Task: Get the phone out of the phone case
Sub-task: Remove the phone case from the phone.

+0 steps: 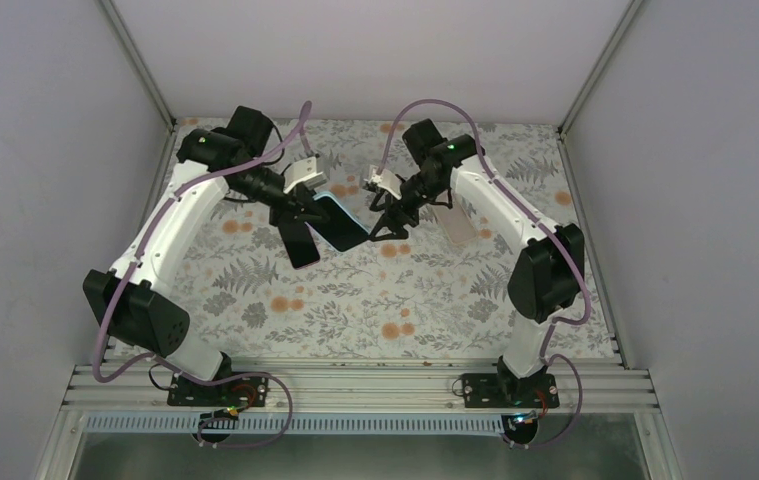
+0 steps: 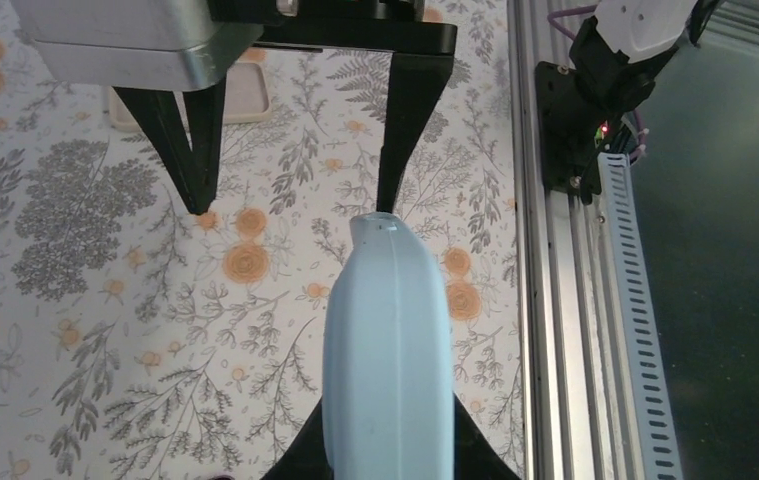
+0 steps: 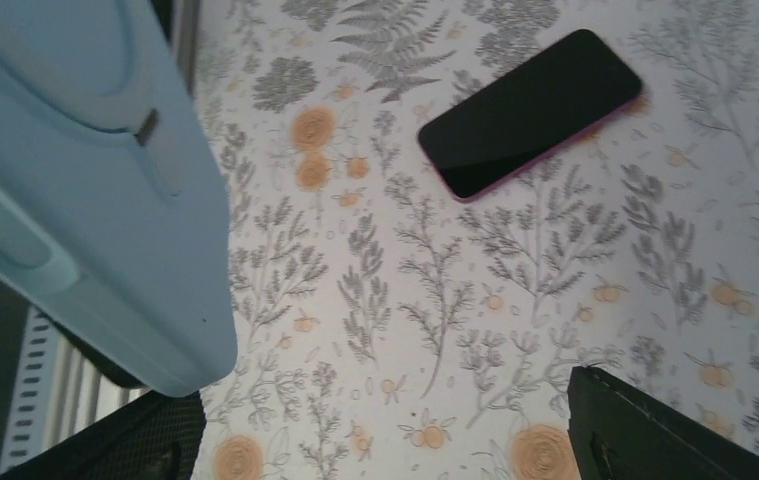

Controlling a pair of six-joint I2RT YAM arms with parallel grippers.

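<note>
My left gripper (image 1: 307, 208) is shut on a light blue phone case (image 1: 343, 222) and holds it above the mat; in the left wrist view the case (image 2: 387, 340) sticks out from between my fingers (image 2: 385, 462). A black phone with a pink rim (image 1: 300, 246) lies flat on the mat below it, also in the right wrist view (image 3: 530, 110). My right gripper (image 1: 383, 222) is open at the case's far end. One of its fingertips (image 2: 387, 200) touches the case's tip. In the right wrist view the case (image 3: 85, 180) is by the left finger, and the gap (image 3: 385, 440) holds nothing.
A pale pink flat piece (image 1: 455, 228) lies on the floral mat right of the right gripper; it also shows in the left wrist view (image 2: 245, 95). An aluminium rail (image 1: 355, 385) runs along the near edge. White walls enclose the table.
</note>
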